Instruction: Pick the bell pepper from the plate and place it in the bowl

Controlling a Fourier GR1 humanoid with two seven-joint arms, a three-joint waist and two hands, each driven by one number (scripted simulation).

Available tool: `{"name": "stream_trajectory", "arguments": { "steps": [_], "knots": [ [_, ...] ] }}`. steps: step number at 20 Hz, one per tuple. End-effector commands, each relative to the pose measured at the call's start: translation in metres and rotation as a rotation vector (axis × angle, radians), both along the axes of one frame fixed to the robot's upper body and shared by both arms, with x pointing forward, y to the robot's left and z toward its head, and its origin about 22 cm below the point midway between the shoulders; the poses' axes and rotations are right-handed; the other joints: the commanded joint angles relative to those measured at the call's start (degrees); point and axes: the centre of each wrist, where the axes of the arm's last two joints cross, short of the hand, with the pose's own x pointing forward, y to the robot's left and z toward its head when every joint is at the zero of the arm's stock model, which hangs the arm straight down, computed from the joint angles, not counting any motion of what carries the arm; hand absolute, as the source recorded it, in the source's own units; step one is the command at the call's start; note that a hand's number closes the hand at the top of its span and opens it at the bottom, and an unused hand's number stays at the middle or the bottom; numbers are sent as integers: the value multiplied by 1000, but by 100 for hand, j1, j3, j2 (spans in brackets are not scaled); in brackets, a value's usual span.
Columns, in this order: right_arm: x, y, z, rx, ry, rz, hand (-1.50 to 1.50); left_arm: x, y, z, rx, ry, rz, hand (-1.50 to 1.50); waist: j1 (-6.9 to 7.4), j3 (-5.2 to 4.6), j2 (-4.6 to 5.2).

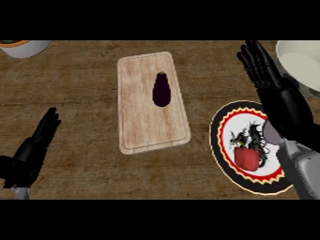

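Observation:
A red bell pepper lies on a round plate with a black, red and yellow rim at the lower right. The cream bowl sits at the upper right edge, partly cut off. My right hand is open with straight fingers, stretched up beyond the plate and just left of the bowl; its forearm crosses the plate's right side and hides part of it. It holds nothing. My left hand rests open at the lower left, fingers up.
A light wooden cutting board lies in the middle of the counter with a dark purple eggplant on it. A white pot with an orange rim stands at the top left corner.

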Motion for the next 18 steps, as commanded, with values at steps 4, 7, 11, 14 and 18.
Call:
{"name": "stream_trajectory", "arguments": {
  "steps": [4,7,11,14,18],
  "knots": [
    [-33,-46,-34,60,75,-492,150,26,-30,33,-38,-66,-152,0,-290,-46,-113],
    [-48,-125,-57,-430,139,-764,150,17,-40,21,-44,-56,-172,0,-790,-216,14],
    [-89,-61,-119,-38,219,-977,-150,27,-89,35,-79,-80,-321,0,-60,-41,-52],
    [-116,-54,-126,-226,174,-986,-150,36,-96,47,-90,-71,-347,0,59,-52,-47],
    [-92,-72,-97,-490,238,-998,-150,38,-93,57,-85,-58,-374,0,201,-69,-28]
  ]
}}
